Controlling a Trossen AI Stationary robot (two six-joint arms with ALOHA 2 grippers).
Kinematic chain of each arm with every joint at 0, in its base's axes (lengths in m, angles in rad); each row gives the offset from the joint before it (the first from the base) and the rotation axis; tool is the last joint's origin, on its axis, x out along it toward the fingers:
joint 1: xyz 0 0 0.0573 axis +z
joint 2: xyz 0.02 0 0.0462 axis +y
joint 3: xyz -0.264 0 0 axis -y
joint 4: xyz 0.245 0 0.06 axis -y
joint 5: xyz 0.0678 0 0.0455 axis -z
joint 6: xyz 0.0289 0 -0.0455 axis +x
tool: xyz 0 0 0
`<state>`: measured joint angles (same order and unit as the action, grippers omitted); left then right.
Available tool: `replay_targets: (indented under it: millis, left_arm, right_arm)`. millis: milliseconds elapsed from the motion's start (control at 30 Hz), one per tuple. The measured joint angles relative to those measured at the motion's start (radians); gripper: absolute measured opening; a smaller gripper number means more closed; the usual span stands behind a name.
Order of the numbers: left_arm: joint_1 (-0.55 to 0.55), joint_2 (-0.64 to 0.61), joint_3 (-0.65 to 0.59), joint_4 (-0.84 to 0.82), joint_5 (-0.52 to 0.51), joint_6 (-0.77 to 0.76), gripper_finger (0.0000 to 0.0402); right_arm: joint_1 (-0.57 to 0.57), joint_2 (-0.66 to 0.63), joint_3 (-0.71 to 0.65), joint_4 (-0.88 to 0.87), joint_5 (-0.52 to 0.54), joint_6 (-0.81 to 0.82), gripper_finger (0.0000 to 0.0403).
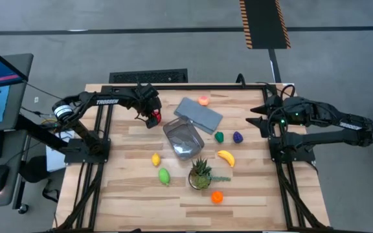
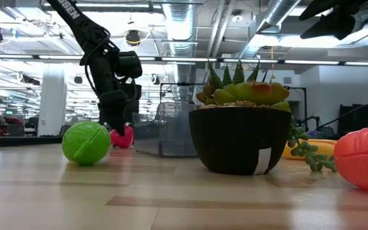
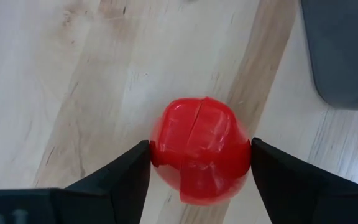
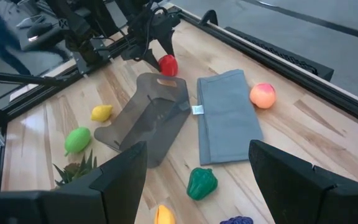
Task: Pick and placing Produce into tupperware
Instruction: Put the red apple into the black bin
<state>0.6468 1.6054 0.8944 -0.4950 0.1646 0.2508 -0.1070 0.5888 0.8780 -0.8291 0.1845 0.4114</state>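
Gripping a red toy fruit (image 3: 201, 158) between them, our left fingers (image 3: 120, 177) press against its two sides, so they stand partly closed on it. In the low view the fruit sits right down at the bench (image 1: 128, 194), though we cannot tell whether it touches the wood. Seen from above, the left gripper (image 1: 153, 116) is just beside the far-left end of the tupperware (image 1: 183, 137).

That clear tub lies near the middle of the bench, and in the right wrist view it stands upright, open at the top; we see no produce inside it. The flat grey-blue folded cloth (image 1: 198, 114) lies touching its far edge, with a peach-coloured fruit (image 1: 203, 100) just beyond the cloth.

Other produce lies scattered around. A yellow lemon (image 1: 155, 159) and a green lime-like fruit (image 1: 164, 175) sit on the near-left side of the tub. A green pepper (image 1: 219, 136), a purple piece (image 1: 237, 137) and a yellow banana (image 1: 225, 157) lie to its right. A potted plant (image 1: 200, 173) stands on the near side of the tub, with an orange fruit (image 1: 217, 197) closer still.

Our right gripper (image 1: 258, 116) waits above the right edge of the bench, its fingers (image 4: 120, 174) spread wide with nothing between them.
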Motion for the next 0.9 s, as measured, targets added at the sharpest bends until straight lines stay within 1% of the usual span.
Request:
replay_targets:
  millis: [567, 767, 900]
  left_arm:
    - [0.0, -0.011, 0.0, -0.021, 0.007, -0.014, 0.0243]
    - [0.0, -0.066, 0.0, -0.036, 0.0, -0.014, 0.0243]
    - [0.0, -0.123, 0.0, -0.055, 0.0, -0.019, 0.0241]
  right_arm:
    - [0.0, 0.0, 0.0, 0.0, 0.0, 0.0, 0.0303]
    - [0.0, 0.0, 0.0, 0.0, 0.0, 0.0, 0.0303]
    - [0.0, 0.0, 0.0, 0.0, 0.0, -0.001, 0.0303]
